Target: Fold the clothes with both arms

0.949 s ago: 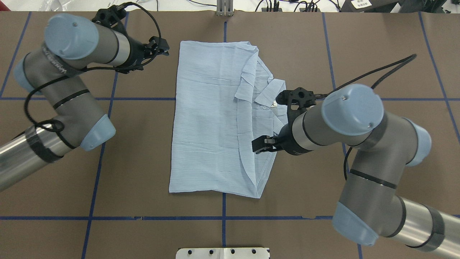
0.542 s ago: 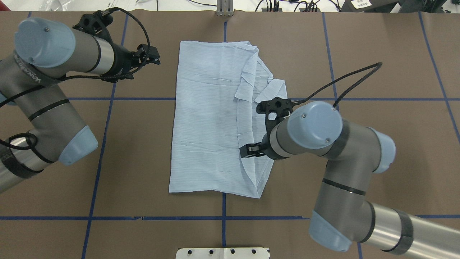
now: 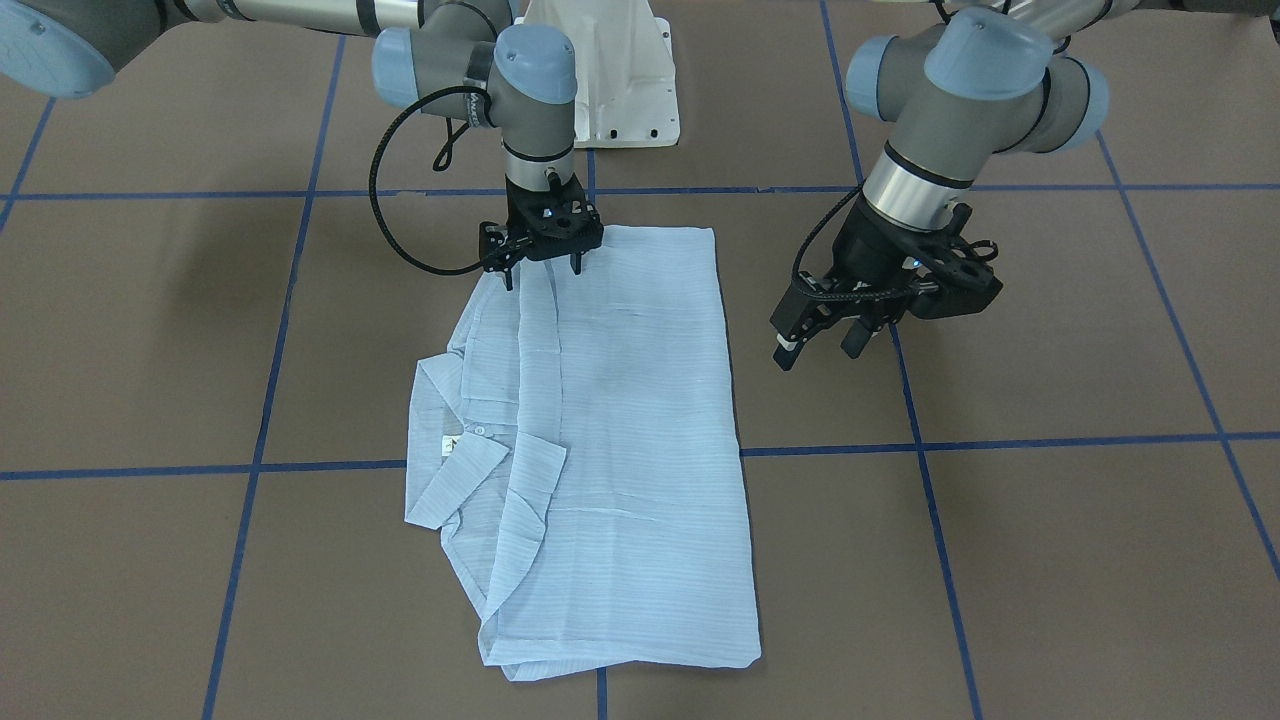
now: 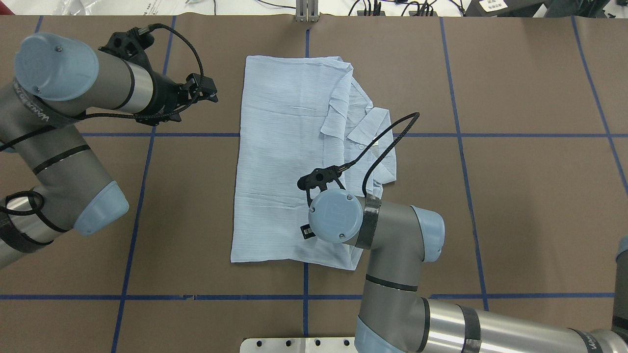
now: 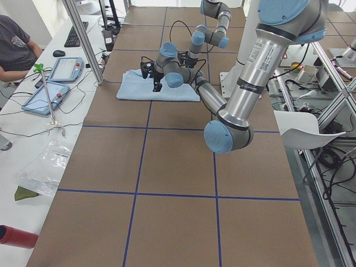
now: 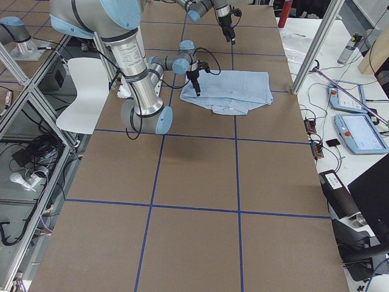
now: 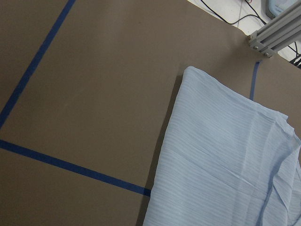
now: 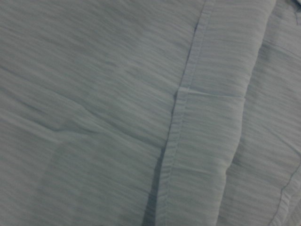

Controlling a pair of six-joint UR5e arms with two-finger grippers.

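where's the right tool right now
In the front-facing view the right tool is left of centre, pointing down over the light-blue shirt at its end nearest the white robot base.

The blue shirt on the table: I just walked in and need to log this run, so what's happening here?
Two robot arms are folding a light-blue shirt. It lies flat on the brown table, partly folded into a long rectangle with the collar showing. The right arm points straight down over the shirt's edge nearest the robot's base, jaws open, tips at or just above the cloth. The left arm hovers beside the shirt over bare table, jaws open, holding nothing.
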